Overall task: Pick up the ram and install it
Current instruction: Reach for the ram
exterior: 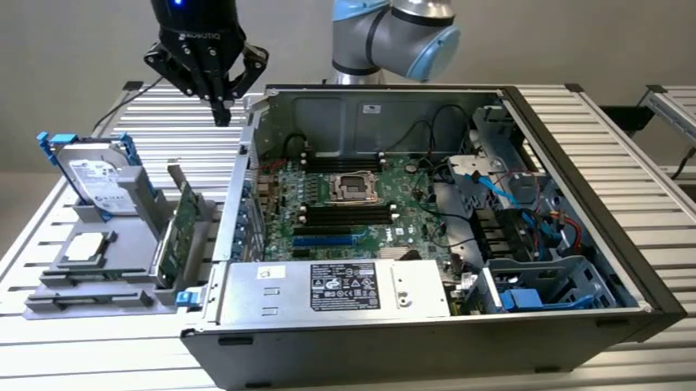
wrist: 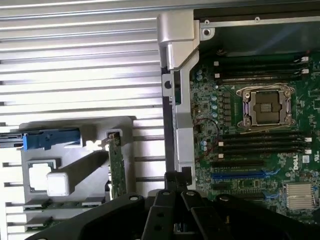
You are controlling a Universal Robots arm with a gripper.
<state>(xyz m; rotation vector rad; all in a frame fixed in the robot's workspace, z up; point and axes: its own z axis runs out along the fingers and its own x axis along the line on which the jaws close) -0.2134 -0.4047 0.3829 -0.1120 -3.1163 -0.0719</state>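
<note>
A black two-fingered robot gripper hung above a ribbed silver metal table. It was just outside the back corner of an open black desktop computer case, on the exterior view's left. Its fingers were pressed together with nothing between them.

The ram, a long, narrow, thin green circuit-board stick, sat in a grey plastic parts holder on the table beside the case, well apart from the gripper. It lay low in a slot at the holder's end nearest the exterior camera. Its long axis ran across the holder, from the exterior view's left to its right. This was roughly parallel to the black memory slots on the green motherboard inside the case. It was crosswise to a wider green expansion card that stood on edge along the holder's side next to the case. The two ends of the stick could not be told apart.

In the same holder, a square silver processor lay flat just beside the ram. Beyond it, a silver hard drive with blue rails stood propped upright at a slight lean.
</note>
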